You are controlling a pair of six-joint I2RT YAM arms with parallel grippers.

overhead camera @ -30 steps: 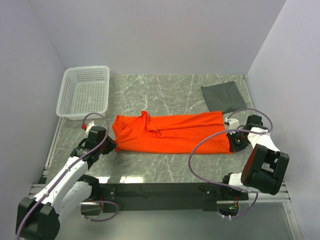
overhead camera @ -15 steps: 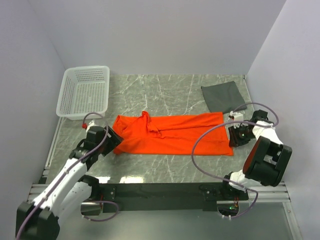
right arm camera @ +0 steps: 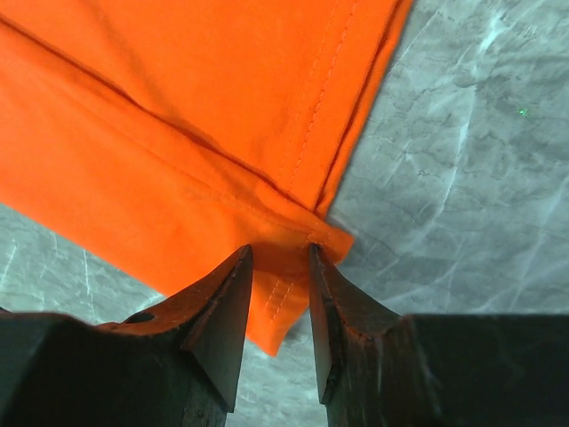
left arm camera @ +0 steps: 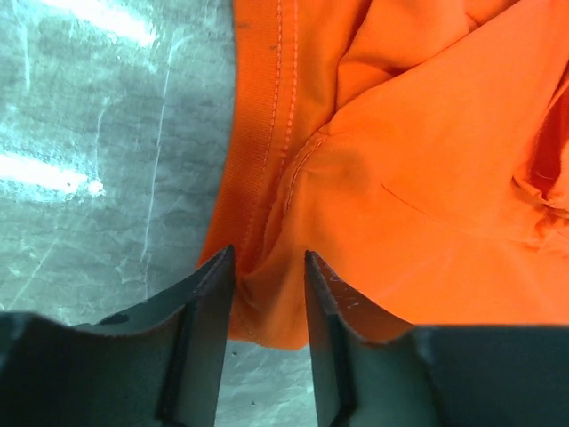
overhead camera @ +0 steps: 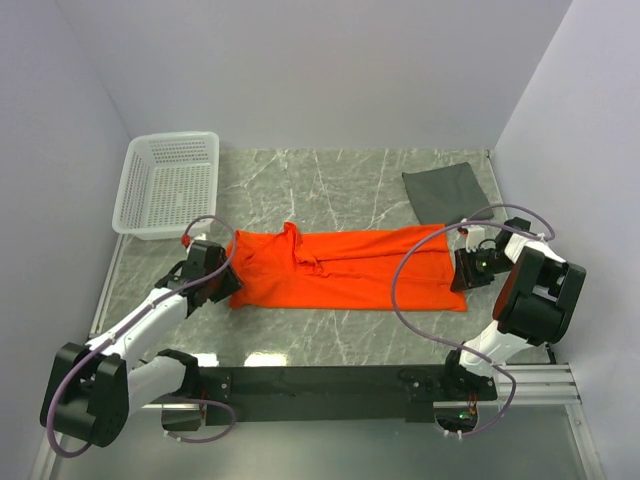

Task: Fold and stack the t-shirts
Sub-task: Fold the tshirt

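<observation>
The orange t-shirt (overhead camera: 340,268) lies mid-frame on the bench (overhead camera: 320,180), folded lengthwise into a long band. I judge the cross-folds and stacking with the grey t-shirt (overhead camera: 447,192), upper right, are outstanding. Left pincer (left arm camera: 267,262) and right pincer (right arm camera: 280,258) each stand part-open astride an end hem, clamping nothing. The layers beneath are hidden.

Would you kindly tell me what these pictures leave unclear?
Left tool, right tool: wrist views show cloth between the jaws; grip unclear.
Bright orange short-sleeved t-shirt: both ends covered by the tools in the top view.
Dark grey cloth garment: top view only, too small to show sleeves or neck.
</observation>
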